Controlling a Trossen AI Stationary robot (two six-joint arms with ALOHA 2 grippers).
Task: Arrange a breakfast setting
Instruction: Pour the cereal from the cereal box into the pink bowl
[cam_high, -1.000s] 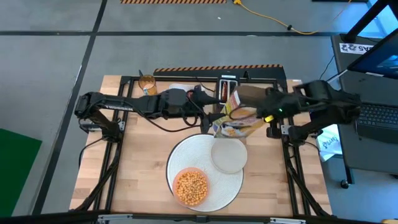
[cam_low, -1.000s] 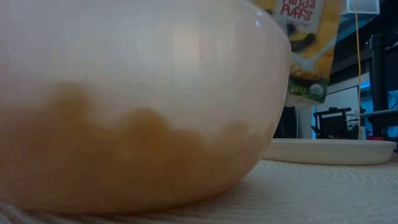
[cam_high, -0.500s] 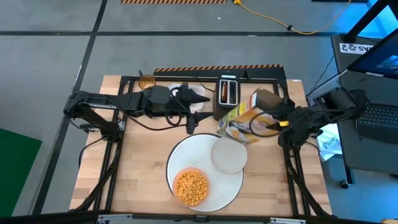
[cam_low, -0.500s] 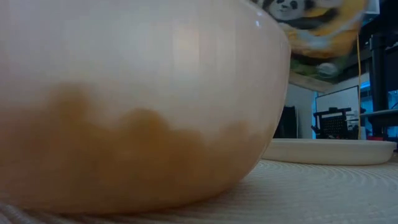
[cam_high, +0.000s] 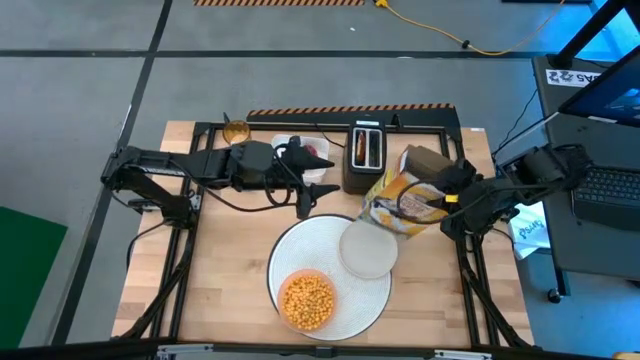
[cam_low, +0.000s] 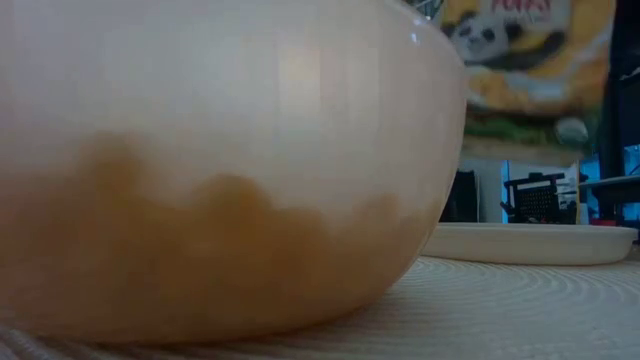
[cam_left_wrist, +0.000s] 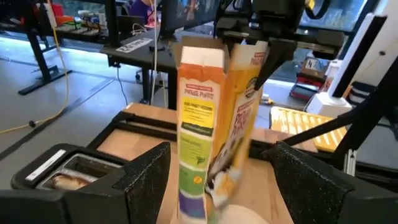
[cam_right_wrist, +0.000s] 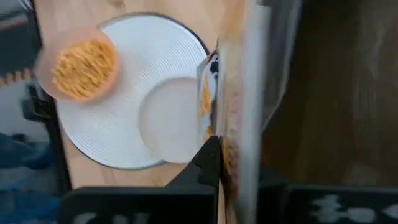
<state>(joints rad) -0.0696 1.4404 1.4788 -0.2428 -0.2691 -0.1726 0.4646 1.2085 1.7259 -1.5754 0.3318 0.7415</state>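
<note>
A yellow cereal box (cam_high: 398, 200) with open top flaps is held in my right gripper (cam_high: 440, 190) above the table's far right, beside the small pale plate (cam_high: 367, 250). The plate and the orange bowl (cam_high: 307, 300) of yellow puffs stand on the round white placemat (cam_high: 300, 250). My left gripper (cam_high: 316, 182) is open and empty, left of the box and level with it. The left wrist view shows the box (cam_left_wrist: 211, 112) straight ahead between its spread fingers. My right gripper pinches the cereal box near its open top (cam_left_wrist: 249, 56) between its two fingers. It comes from above, slanting in from the table's right side. The box hangs nearly upright below the fingers, clear of the table; the low view (cam_low: 530, 60) shows room beneath it.
A black toaster (cam_high: 365, 150) stands at the far edge, just behind the box, with something brown in its slot (cam_left_wrist: 62, 180). A white tray (cam_high: 290, 145) holding something red sits under my left arm. Bare wood lies left of the placemat.
My right gripper has drawn back toward the table's right edge with the cereal box, which has turned a little and is still nearly upright. My left gripper has pulled back toward the table's left, away from the box.
</note>
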